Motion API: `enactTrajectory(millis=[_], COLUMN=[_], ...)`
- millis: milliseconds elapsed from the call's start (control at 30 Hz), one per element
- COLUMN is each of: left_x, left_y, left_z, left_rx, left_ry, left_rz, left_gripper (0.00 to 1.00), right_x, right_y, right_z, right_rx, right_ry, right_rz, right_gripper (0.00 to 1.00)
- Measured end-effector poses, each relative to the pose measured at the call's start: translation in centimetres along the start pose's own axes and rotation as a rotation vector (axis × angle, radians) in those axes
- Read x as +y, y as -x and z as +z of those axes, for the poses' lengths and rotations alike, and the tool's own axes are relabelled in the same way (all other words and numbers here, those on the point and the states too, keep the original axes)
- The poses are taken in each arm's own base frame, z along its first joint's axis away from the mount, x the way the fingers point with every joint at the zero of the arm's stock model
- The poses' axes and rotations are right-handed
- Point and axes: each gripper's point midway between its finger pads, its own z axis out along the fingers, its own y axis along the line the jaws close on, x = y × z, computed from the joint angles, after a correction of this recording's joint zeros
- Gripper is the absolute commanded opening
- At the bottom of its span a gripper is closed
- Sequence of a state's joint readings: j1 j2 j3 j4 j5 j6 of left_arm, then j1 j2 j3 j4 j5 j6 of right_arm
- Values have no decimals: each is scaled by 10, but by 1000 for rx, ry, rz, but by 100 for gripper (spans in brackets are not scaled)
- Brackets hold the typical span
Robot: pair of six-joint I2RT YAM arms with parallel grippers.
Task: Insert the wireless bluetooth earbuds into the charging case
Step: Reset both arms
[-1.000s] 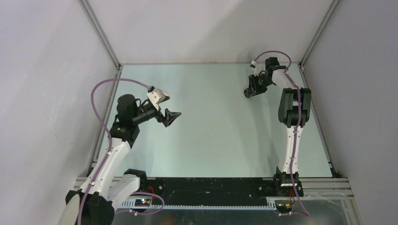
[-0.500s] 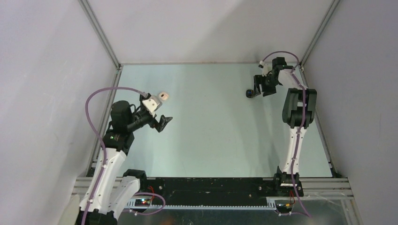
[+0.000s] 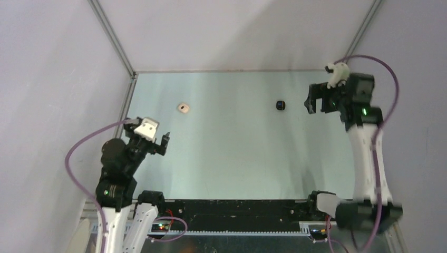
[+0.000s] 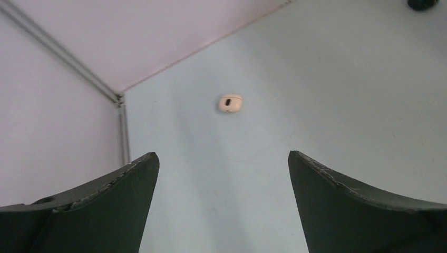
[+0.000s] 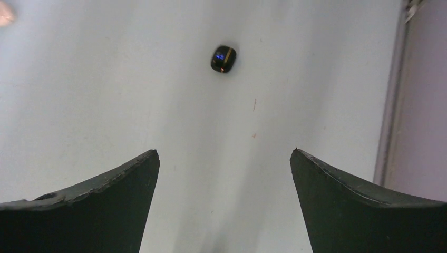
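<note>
A cream-white charging case [image 3: 183, 107] lies shut on the pale table at the back left, and it also shows in the left wrist view [image 4: 230, 103]. A black charging case [image 3: 280, 105] lies at the back right, with a small blue light on it [image 5: 223, 58]. The earbuds are out of view. My left gripper [image 3: 158, 143] hangs open near the left front, well short of the cream case [image 4: 222, 154]. My right gripper [image 3: 311, 99] is open just right of the black case, with nothing between its fingers [image 5: 224, 151].
White walls close in the table on three sides, with metal frame posts in the back corners [image 3: 132, 73]. The right table edge and wall [image 5: 392, 105] run close beside my right gripper. The black case shows at the top right corner of the left wrist view [image 4: 421, 4].
The right gripper opened and drew back to the right, leaving the black case on the table. The left arm pulled back toward the near left, uncovering the cream case.
</note>
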State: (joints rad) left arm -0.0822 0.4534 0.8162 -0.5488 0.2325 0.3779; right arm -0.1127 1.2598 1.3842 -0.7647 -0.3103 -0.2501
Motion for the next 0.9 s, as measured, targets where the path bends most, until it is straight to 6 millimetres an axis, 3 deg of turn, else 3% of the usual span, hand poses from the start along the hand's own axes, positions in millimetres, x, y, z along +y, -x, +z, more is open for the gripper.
enactTrajectory(millis=[100,267,367,467,667,767,900], left_x=[10,23,27,28,31,31,31], left_y=[12,15,5,-3,-7,-11,-15], left_z=[-27,-50,-53,-54,-56,-56,-55], left_rx=[-35,-48,-34,-20,-18,-14,-6], left_ry=[87,205,251,275,310,313,320], left_rz=[-22,-85,-124,-149,-171,-177,-185], left_gripper=[99,99,99,99,99,99,99], right_x=[28,78,98,99,75,67,62], right_y=[8,-3,1,-3,-49,-54,-48], right_z=[-67,-160,-196,-191,-137,-132,-140], right_rx=[-191,-499,-616,-627,-472,-457,-501], right_ry=[1,40,71,84,19,-17,-63], right_rz=[-52,-155,-175,-150,-43,-13,8], right_gripper=[99,99,99,99,99,99,99])
